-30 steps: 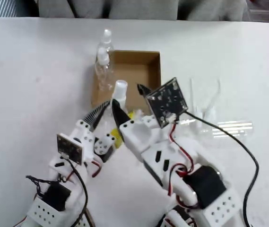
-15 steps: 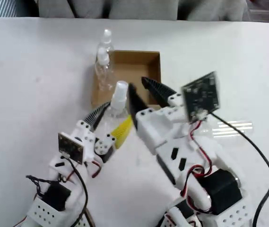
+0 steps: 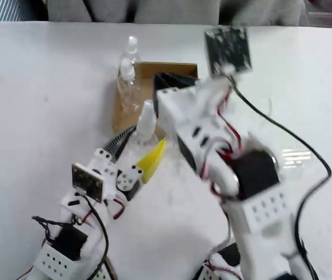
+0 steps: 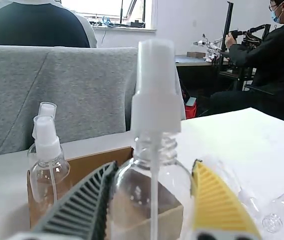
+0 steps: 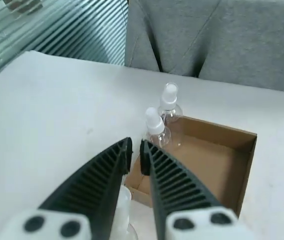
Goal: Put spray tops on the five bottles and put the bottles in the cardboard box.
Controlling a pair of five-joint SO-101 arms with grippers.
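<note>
Left wrist view, centre: left gripper (image 4: 154,169) pinches the clear plastic white-topped bottle (image 4: 141,196) by its body (likely light, slippery, crushable: squeeze gently).

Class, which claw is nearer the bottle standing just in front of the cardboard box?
Left. The left claw is clamped around the bottle; the right claw hangs higher up, apart from it.

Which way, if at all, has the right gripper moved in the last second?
Yes. The right gripper pulled away from the capped bottle toward the table's far side, now above the cardboard box.
</note>
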